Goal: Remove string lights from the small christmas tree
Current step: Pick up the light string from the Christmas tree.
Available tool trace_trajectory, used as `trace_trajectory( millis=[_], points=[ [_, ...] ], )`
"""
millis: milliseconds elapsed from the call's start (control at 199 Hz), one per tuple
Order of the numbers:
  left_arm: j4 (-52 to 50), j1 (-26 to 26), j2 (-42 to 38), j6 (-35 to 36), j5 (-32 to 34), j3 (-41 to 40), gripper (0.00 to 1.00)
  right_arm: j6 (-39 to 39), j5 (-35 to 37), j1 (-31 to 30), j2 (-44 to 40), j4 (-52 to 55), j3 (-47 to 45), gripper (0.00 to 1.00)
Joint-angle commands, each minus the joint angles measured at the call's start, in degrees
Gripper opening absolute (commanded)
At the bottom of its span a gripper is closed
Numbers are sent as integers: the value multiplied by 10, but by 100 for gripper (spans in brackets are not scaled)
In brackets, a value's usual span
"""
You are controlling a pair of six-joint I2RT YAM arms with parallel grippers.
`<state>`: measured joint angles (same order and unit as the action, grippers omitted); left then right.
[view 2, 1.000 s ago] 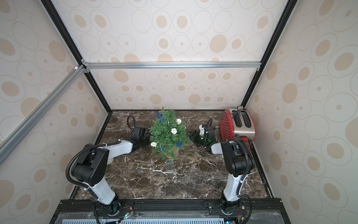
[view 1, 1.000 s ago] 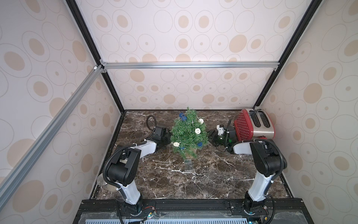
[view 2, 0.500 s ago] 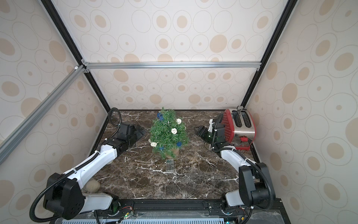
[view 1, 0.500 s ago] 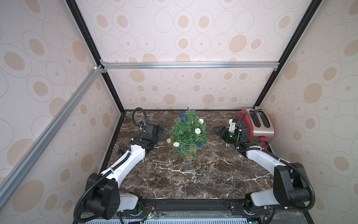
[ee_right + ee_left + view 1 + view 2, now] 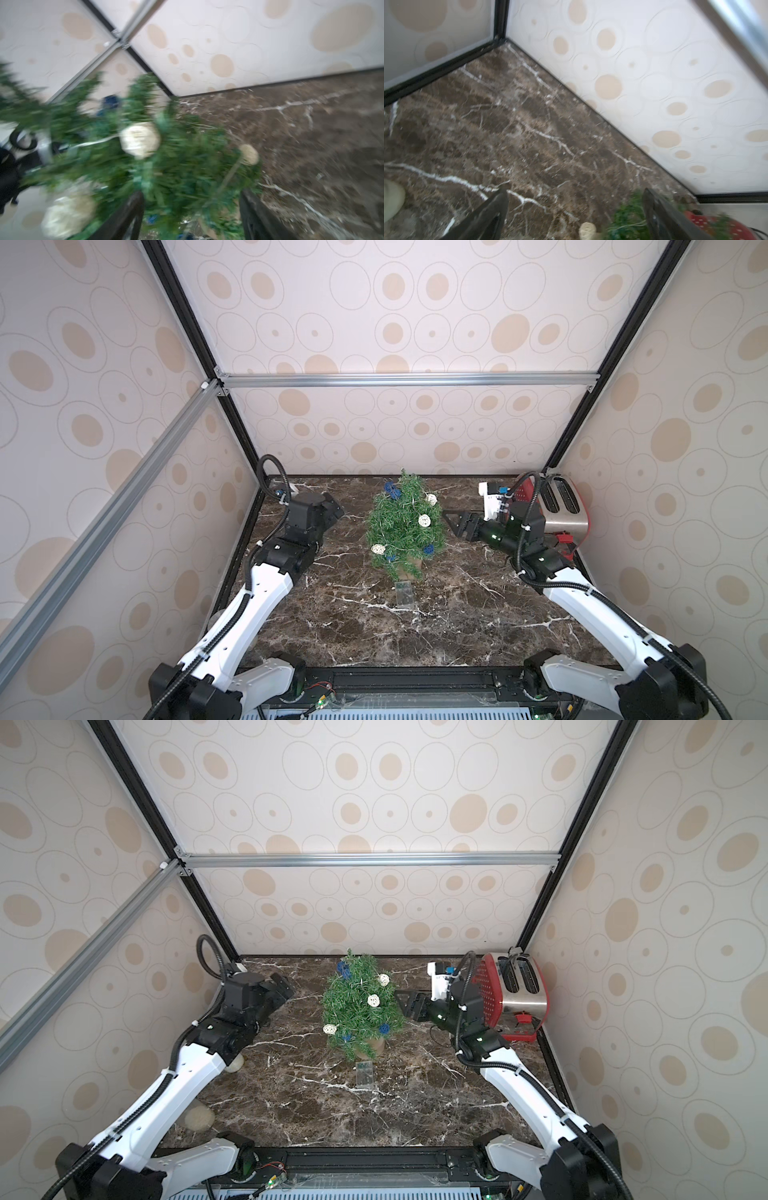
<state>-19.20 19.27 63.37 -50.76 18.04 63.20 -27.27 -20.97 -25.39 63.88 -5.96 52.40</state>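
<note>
Just ahead of the parted jaws of the right gripper (image 5: 454, 519) stands the small christmas tree (image 5: 401, 526), wrapped in the string lights (image 5: 424, 519), while the left gripper (image 5: 333, 509), jaws wide apart and empty, hangs near its other side.

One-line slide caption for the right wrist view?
Right wrist view, blurred: open right gripper facing the small christmas tree, string lights draped on its branches, marble table beyond.

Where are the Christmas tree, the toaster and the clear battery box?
small christmas tree (image 5: 399, 526): a top view, green middle branches.
red toaster (image 5: 562, 499): a top view, slotted top.
battery box (image 5: 404, 594): a top view, clear flat face.
</note>
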Motion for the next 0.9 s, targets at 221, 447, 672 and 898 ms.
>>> trace_trajectory(
  millis=[221, 447, 672, 898],
  points=[
    [-32, -3, -9, 76, -86, 97, 99, 153, 39, -112, -4, 104, 75, 69],
    [-17, -3, -12, 79, -95, 81, 99, 160, 78, -136, 29, 123, 97, 64],
    [-21, -3, -6, 83, -96, 82, 99, 164, 88, -143, 47, 134, 113, 54],
    [-20, -3, 1, 83, -106, 83, 99, 166, 96, -150, 46, 135, 116, 48]
  ],
)
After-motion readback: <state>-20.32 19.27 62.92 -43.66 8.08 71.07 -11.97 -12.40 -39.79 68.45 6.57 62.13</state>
